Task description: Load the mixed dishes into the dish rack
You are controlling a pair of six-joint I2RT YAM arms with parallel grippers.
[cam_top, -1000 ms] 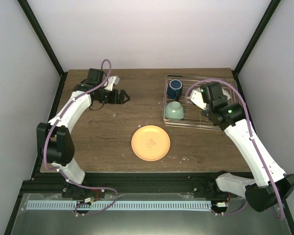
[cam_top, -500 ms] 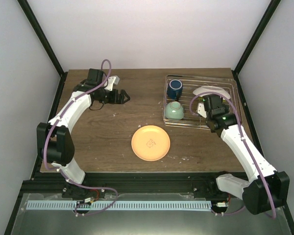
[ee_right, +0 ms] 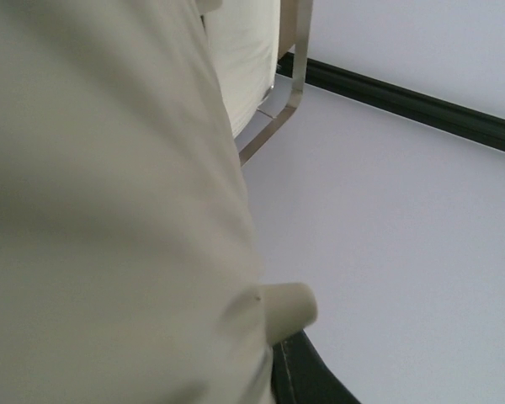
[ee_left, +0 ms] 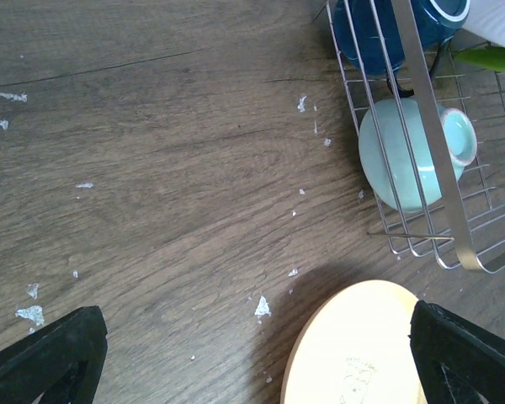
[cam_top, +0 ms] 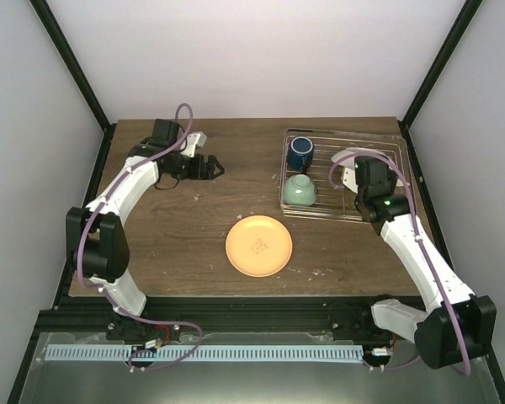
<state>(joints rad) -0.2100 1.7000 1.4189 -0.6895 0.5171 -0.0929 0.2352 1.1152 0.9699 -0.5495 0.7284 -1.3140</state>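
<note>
The dish rack (cam_top: 385, 145) of silver wire lies at the back right of the table. In it are a dark blue mug (cam_top: 300, 151) and a mint-green bowl (cam_top: 299, 191), both also in the left wrist view as mug (ee_left: 379, 34) and bowl (ee_left: 408, 151). My right gripper (cam_top: 353, 178) is over the rack, shut on a pale plate (cam_top: 343, 172) held on edge. That plate's cream underside (ee_right: 109, 210) fills the left half of the right wrist view. An orange plate (cam_top: 258, 245) lies mid-table. My left gripper (cam_top: 209, 168) hangs open and empty at the back left.
White flecks (ee_left: 261, 307) dot the dark wooden table (cam_top: 177, 227). Black frame posts and white walls close in the back and sides. The rack's metal rim (ee_right: 290, 76) shows beside the held plate. The orange plate (ee_left: 362, 353) lies just short of the rack's near corner (ee_left: 454, 244).
My right gripper has turned the pale plate a little and brought it lower over the rack. The left arm has barely moved.
</note>
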